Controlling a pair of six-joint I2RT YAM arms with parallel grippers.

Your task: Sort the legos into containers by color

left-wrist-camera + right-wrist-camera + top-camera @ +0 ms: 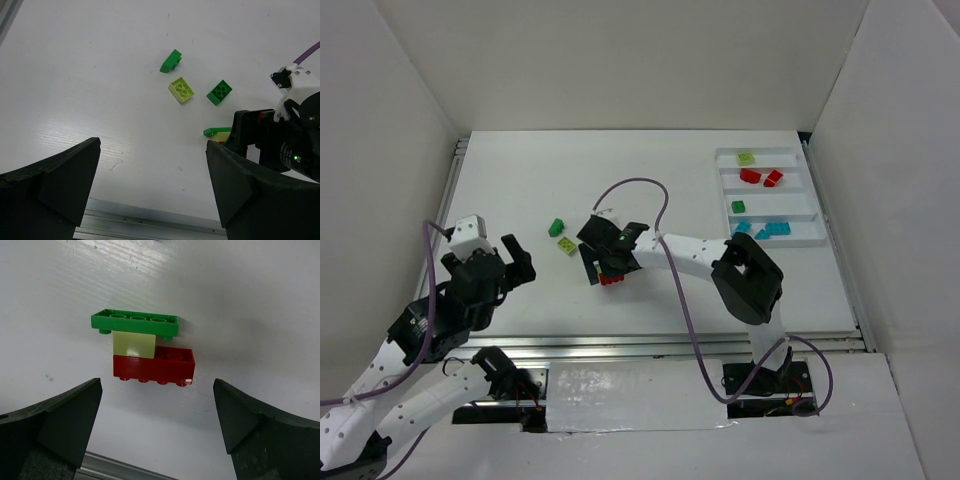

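- Legos: tiny studded hard-plastic bricks. Top view: white four-compartment plastic tray at far right holds one yellow-green piece, two red pieces, one green piece and three cyan pieces, one colour per compartment.
- Same view: loose green brick and yellow-green brick lie mid-table. Right gripper hangs over a red brick and covers most of it. Left gripper is well apart, at the left.
- Left wrist: fingers spread wide, nothing between them. Green wedge and dark green square brick lie ahead. Only a green-and-yellow end of the stack shows past the right gripper's black body.
- Right wrist: fingers spread wide, empty. Beyond the tips the stack lies on its side: green plate, pale yellow block, then the red brick.
- Handling, my read: light, rigid, slick. Pinch across the long flat sides, not the studs. The stack mixes three colours, so it likely needs pulling apart first, one arm bracing it.
- Can't tell how tightly the pieces lock.
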